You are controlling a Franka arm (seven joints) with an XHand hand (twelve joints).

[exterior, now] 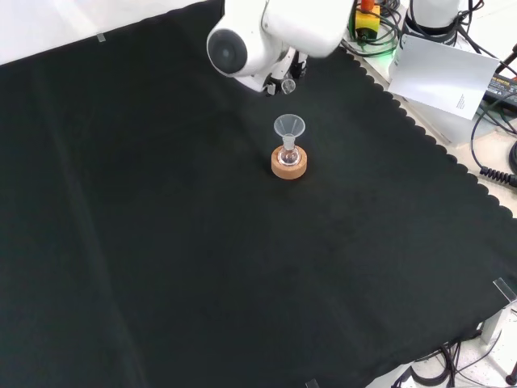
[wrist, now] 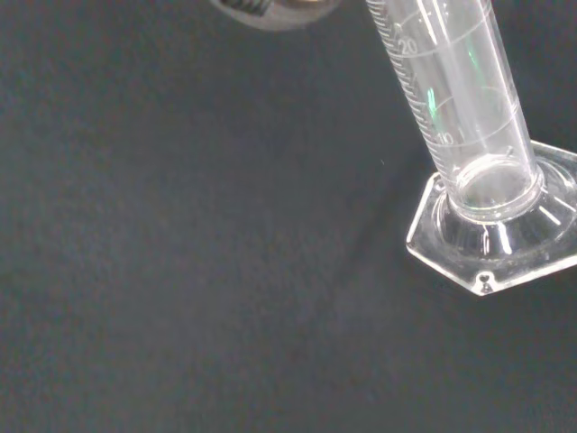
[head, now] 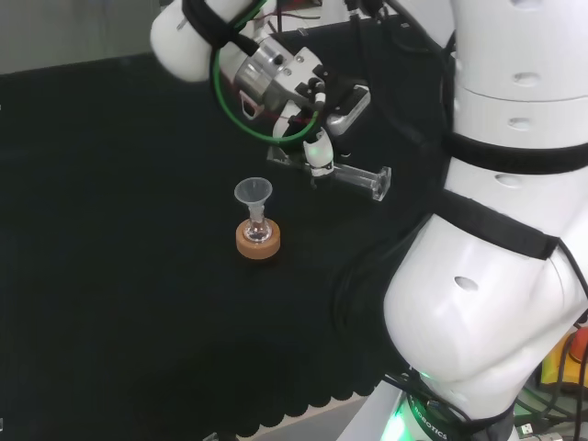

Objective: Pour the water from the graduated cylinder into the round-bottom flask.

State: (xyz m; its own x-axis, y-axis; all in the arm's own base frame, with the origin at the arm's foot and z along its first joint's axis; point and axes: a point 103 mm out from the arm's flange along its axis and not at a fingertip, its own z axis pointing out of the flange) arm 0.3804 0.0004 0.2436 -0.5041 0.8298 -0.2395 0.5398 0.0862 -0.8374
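Observation:
The hand is curled round a clear graduated cylinder and holds it almost level above the cloth. In the head view the cylinder's hexagonal foot points right and its mouth points left. The mouth is a little up and to the right of the funnel. That funnel sits in the neck of a small round-bottom flask on a cork ring. In the front view, flask and funnel stand just below the arm's white link, with the cylinder's mouth above them. The wrist view shows the tube and foot; any water level is unclear.
The arm's big white links take up the right of the head view. The cloth's scalloped edge runs down the right of the front view, with a white sheet and cables beyond it.

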